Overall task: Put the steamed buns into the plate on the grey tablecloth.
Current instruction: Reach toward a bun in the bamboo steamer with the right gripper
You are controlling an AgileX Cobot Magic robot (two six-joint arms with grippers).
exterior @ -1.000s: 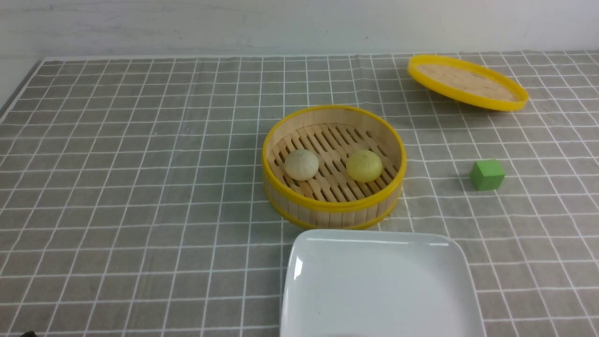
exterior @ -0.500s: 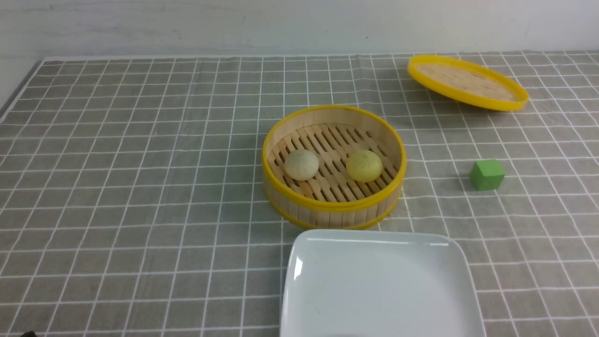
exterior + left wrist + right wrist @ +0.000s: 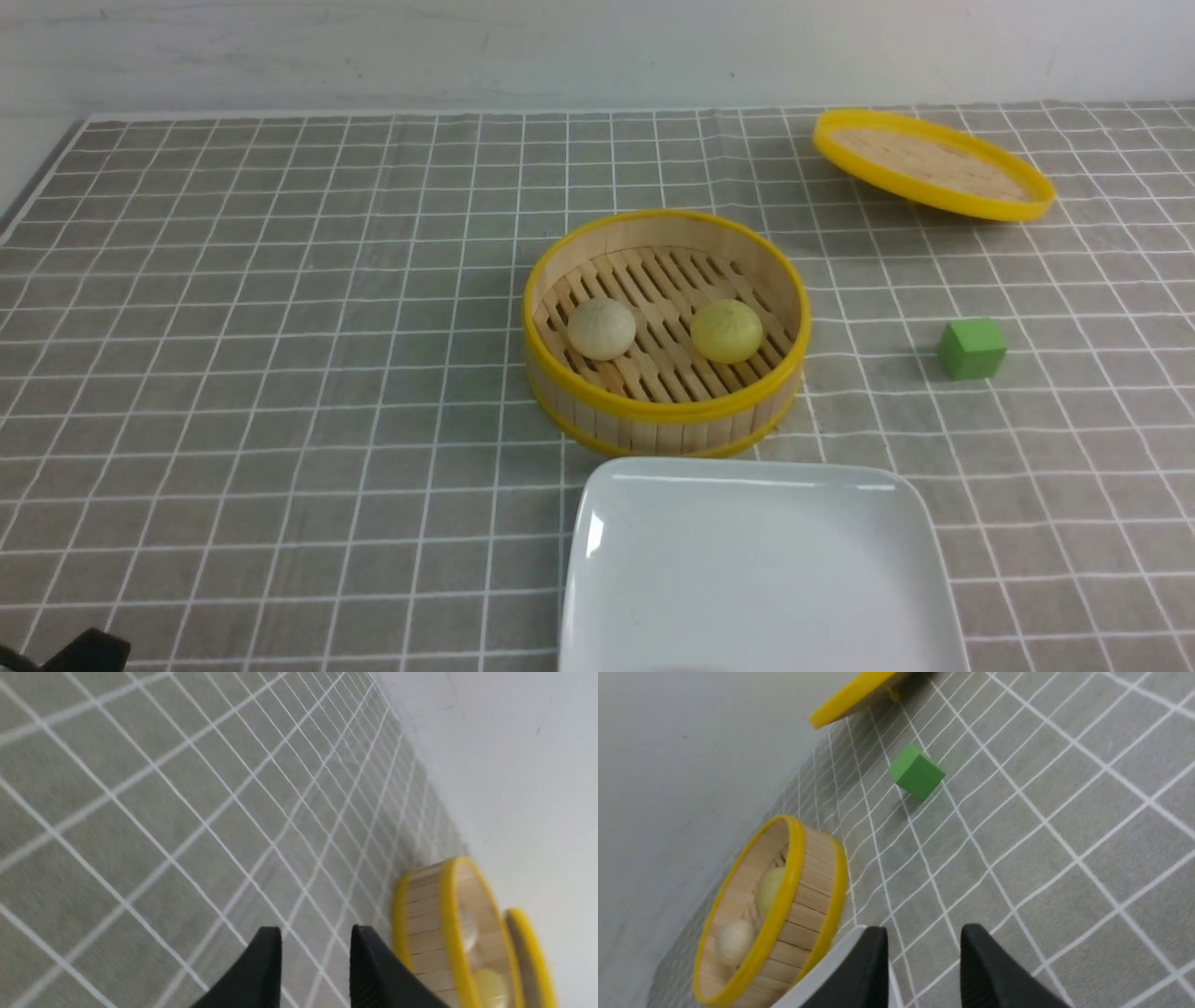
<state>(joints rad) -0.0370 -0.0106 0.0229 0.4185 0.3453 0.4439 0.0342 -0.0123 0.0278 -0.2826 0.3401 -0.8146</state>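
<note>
The cream bun (image 3: 602, 328) and the yellow bun (image 3: 726, 330) lie side by side in the open bamboo steamer (image 3: 663, 411) on the grey tablecloth (image 3: 280, 327). The white square plate (image 3: 747, 569) sits just in front of the steamer and has nothing on it. My left gripper (image 3: 315, 940) is open and empty over the cloth, well left of the steamer (image 3: 427, 924); only its dark tip (image 3: 89, 651) shows in the front view. My right gripper (image 3: 922, 938) is open and empty beside the plate's edge (image 3: 831, 970). The right wrist view shows both the cream bun (image 3: 733, 942) and the yellow bun (image 3: 769, 889).
The steamer's flat lid (image 3: 934, 163) lies tilted at the back right. A green cube (image 3: 972, 348) stands on the cloth right of the steamer, also in the right wrist view (image 3: 917, 772). A white wall runs along the table's far edge.
My left gripper has risen a little into the front view's bottom-left corner. The buns, steamer, plate, lid and cube have not moved.
</note>
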